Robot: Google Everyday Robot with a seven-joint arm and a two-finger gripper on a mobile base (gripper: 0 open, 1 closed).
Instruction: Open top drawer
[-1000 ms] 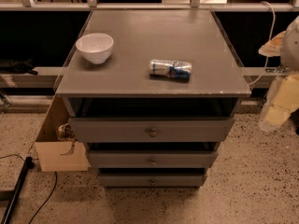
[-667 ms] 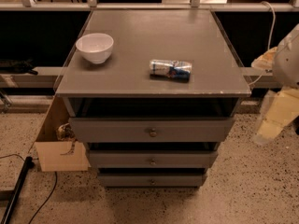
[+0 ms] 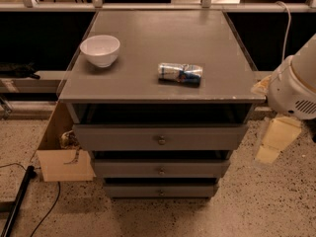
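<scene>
Three grey drawers stack at lower centre, the top drawer point(image 3: 160, 138) uppermost. At the right edge the gripper point(image 3: 273, 141) hangs level with it, well apart; open or closed, I cannot tell. Farther back, a can point(image 3: 180, 73) and a white bowl point(image 3: 100, 50) sit on the cabinet top point(image 3: 163, 33).

I can read nothing here: no word, number or sign comes out legibly. The nearest thing to a label is the blue and white printing on the can point(image 3: 180, 74), lying on its side just right of the frame's centre, but I cannot make out its letters or brand. The cardboard box point(image 3: 64, 163) at lower left has a dark mark on its front flap that I cannot read as writing. My gripper point(image 3: 271, 144) hangs at the right edge of the frame, level with the top drawer point(image 3: 123, 138) and apart from it, with no readable marking.
</scene>
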